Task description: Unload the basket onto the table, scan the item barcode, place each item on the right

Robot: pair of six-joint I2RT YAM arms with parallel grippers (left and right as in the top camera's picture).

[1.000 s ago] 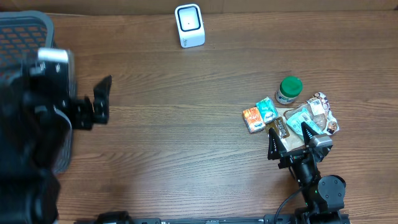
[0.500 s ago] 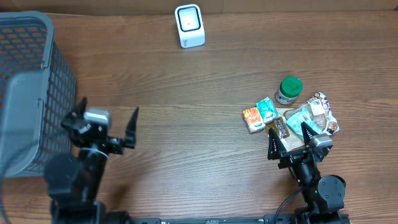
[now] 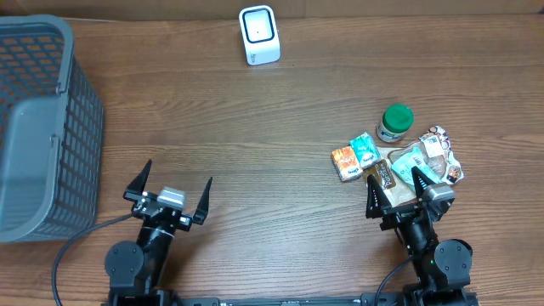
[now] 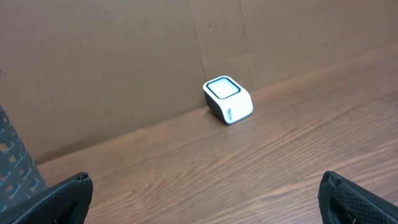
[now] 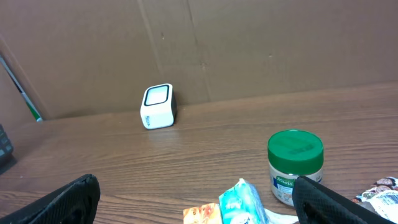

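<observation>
The grey basket (image 3: 42,127) runs off the left edge of the overhead view, and the left wrist view catches only a sliver of its mesh. Each wrist view shows only the fingertips (image 4: 56,199) of its own gripper, cut off at the lower corners. In the right wrist view, the bottom edge cuts the orange packet (image 5: 200,215) and teal packet (image 5: 247,202), and the jar (image 5: 295,165) label is too small to read. From overhead, the right gripper (image 3: 395,181) hides the near side of the snack pile (image 3: 425,157).

The surface (image 3: 272,144) was lit brightly and evenly from above; only short, soft shadows were cast. A mild sheen was seen on the wood. The fingertips (image 4: 59,200) of the left gripper (image 4: 205,202) were rendered dark and slightly soft.
</observation>
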